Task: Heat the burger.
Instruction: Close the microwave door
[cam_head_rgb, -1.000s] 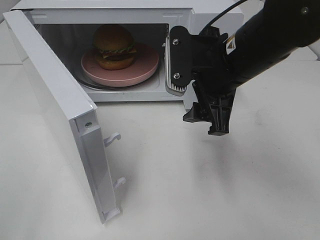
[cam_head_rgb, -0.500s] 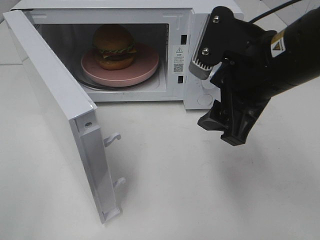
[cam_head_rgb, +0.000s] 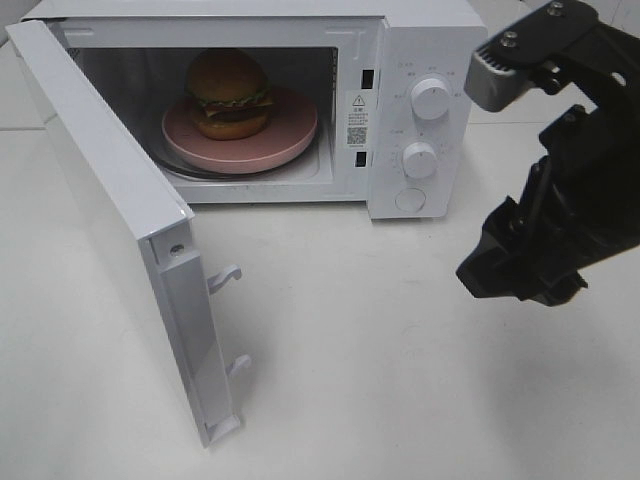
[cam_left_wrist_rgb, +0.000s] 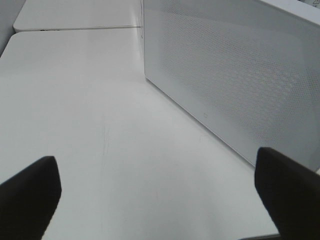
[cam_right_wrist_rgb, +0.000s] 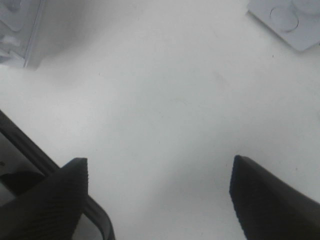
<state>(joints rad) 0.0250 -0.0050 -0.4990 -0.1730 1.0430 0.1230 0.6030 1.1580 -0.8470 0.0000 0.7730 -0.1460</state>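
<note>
The burger (cam_head_rgb: 228, 92) stands on a round pink plate (cam_head_rgb: 290, 135) inside the white microwave (cam_head_rgb: 425, 40), whose door (cam_head_rgb: 110, 200) is swung wide open to the left. My right gripper (cam_head_rgb: 520, 280) hangs above the table, right of the microwave's control panel and clear of it. Its jaws are open and empty, as the right wrist view (cam_right_wrist_rgb: 157, 170) shows over bare table. My left gripper (cam_left_wrist_rgb: 157, 187) is open and empty, well above the table beside the outer face of the door (cam_left_wrist_rgb: 235, 85). It does not show in the exterior view.
Two knobs (cam_head_rgb: 431, 99) (cam_head_rgb: 419, 160) and a round button (cam_head_rgb: 410, 200) sit on the microwave's front panel. Door latch hooks (cam_head_rgb: 228, 275) stick out from the door's edge. The white table (cam_head_rgb: 350, 380) stretches in front of the microwave.
My right arm has drawn back from the microwave's front to the right and a little lower, uncovering the control panel. The burger, plate and door have not moved.
</note>
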